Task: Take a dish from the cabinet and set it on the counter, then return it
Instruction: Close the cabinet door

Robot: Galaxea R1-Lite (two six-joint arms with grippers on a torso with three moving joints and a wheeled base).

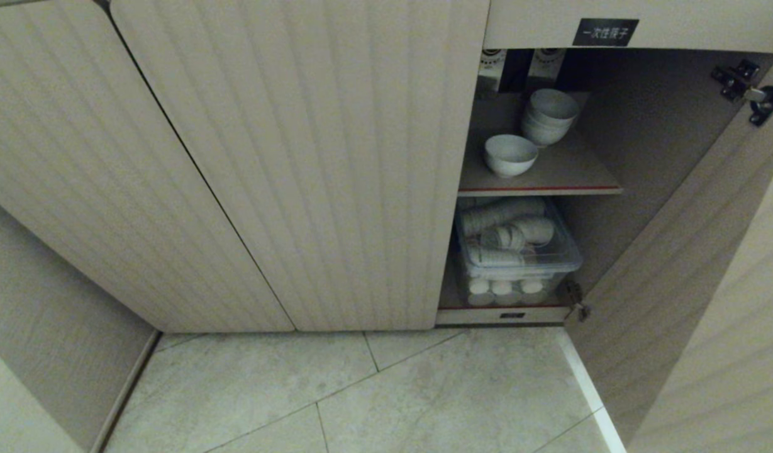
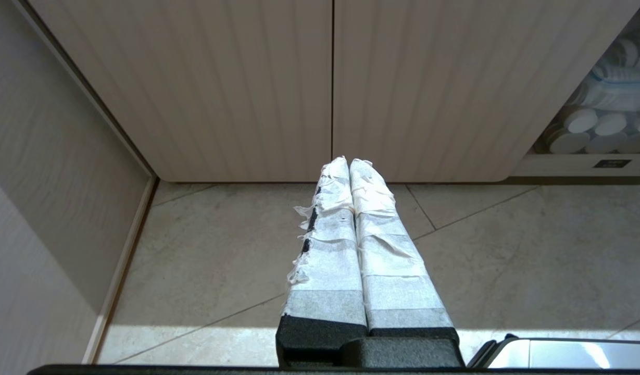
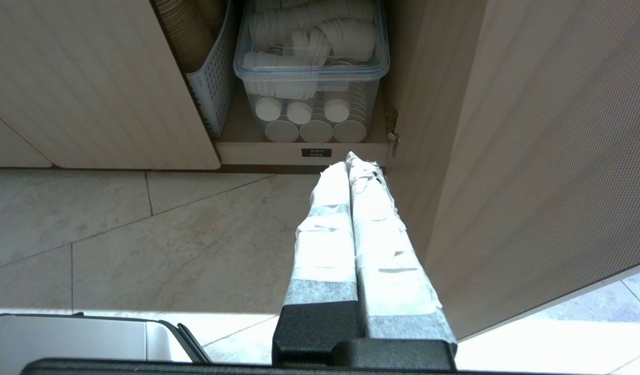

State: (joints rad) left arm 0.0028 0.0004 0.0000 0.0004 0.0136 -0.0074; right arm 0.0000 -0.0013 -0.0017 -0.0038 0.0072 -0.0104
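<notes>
The cabinet (image 1: 311, 163) stands with its right-hand door (image 1: 694, 283) swung open and the other ribbed doors shut; a black label (image 1: 605, 32) with white characters sits above the opening. The dish (image 1: 510, 155), a small white bowl, rests upright near the front of the red-edged shelf (image 1: 568, 179); just behind it and to its right stands a stack of nested white bowls (image 1: 548, 117), close to it but apart. Below the shelf a clear plastic bin (image 1: 518, 261) holds white cups. Neither arm shows from the head; the left tool (image 2: 349, 165) hangs low over the tiled floor (image 1: 361, 390) before the shut doors, fingers pressed together and empty; the right tool (image 3: 347, 162) hovers before the bin, fingers likewise together, holding nothing.
</notes>
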